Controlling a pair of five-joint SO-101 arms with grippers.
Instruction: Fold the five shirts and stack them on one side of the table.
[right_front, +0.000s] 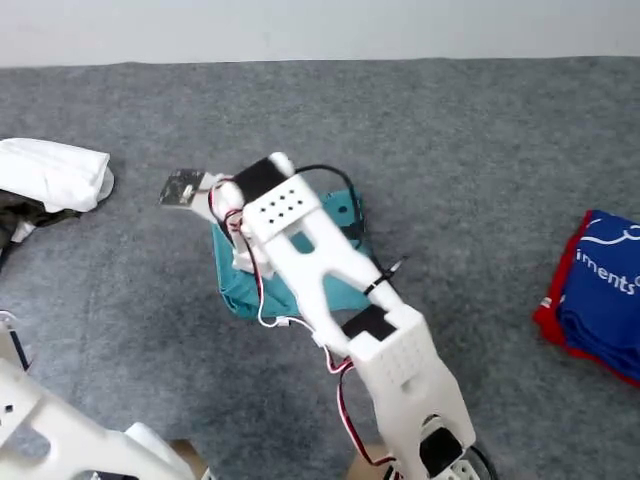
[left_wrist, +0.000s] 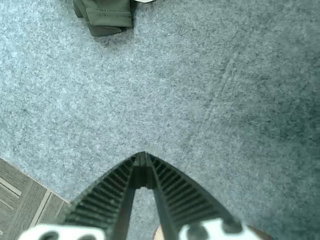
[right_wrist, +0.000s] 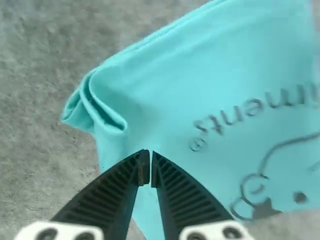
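A folded teal shirt with dark print lies in the middle of the grey table, one corner bunched into small folds. My right arm stretches over it. My right gripper is shut, its tips just above the teal cloth near that bunched corner. At the far left a folded white shirt rests on a dark olive shirt. A blue shirt sits on a red one at the right edge. My left gripper is shut over bare grey felt.
My left arm's white base stands at the near left corner. Wooden floor shows past the table's edge beside the left gripper. Open grey felt lies along the back and between the teal shirt and the right stack.
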